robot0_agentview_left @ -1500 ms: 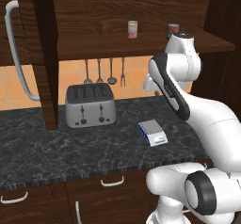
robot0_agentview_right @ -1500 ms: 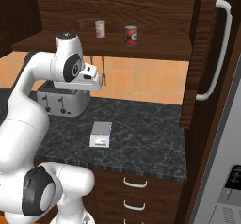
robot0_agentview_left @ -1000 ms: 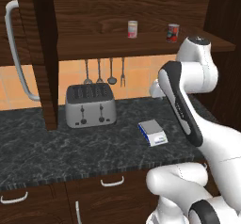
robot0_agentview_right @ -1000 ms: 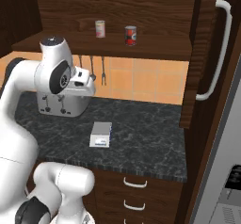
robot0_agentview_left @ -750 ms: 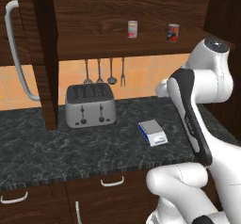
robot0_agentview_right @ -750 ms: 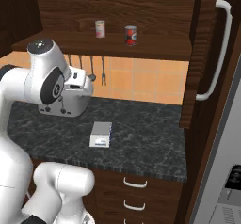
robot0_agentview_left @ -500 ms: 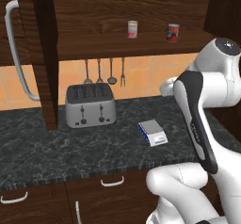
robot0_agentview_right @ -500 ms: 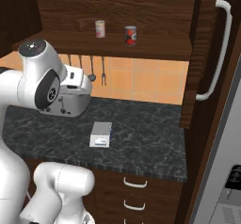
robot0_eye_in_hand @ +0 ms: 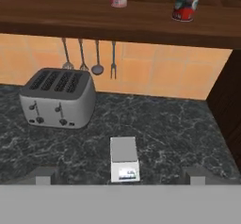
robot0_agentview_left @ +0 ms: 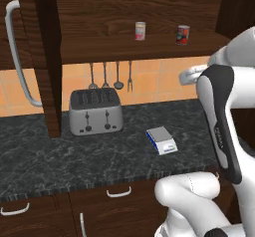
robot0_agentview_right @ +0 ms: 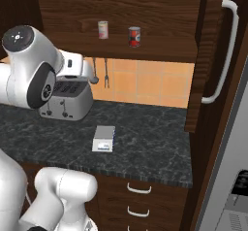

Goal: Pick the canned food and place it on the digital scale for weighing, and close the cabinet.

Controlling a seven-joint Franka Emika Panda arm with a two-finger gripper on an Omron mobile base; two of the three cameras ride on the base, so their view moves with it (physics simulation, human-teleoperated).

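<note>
The canned food (robot0_agentview_left: 183, 34) stands upright on the shelf inside the cabinet (robot0_agentview_left: 99, 12), toward the right end of that shelf, with its dark red label facing out and a silvery rim on top. It looks like a rigid metal cylinder, likely fairly heavy for its size and smooth on the sides, so it should not deform under a squeeze but could slip or topple if caught too high. The sensible hold is across the middle of the label, with the fingers on opposite sides of the round wall and clear of the shelf board.

A paler tin (robot0_agentview_left: 140, 31) stands to its left on the same shelf, well apart, so it should not be in the way. Below the shelf, utensils (robot0_agentview_left: 105, 75) hang against the orange tiles. On the dark marble surface (robot0_agentview_left: 50, 156) the digital scale (robot0_agentview_left: 161, 140) lies flat and bare, just right of the silver toaster (robot0_agentview_left: 95, 111). Both cabinet doors stand open, their long handles (robot0_agentview_left: 21, 57) at the outer sides.

The pincer (robot0_eye_in_hand: 120, 175) is spread wide and holds nothing; it looks down at the scale from out in front of the cabinet, well below and short of the can.
</note>
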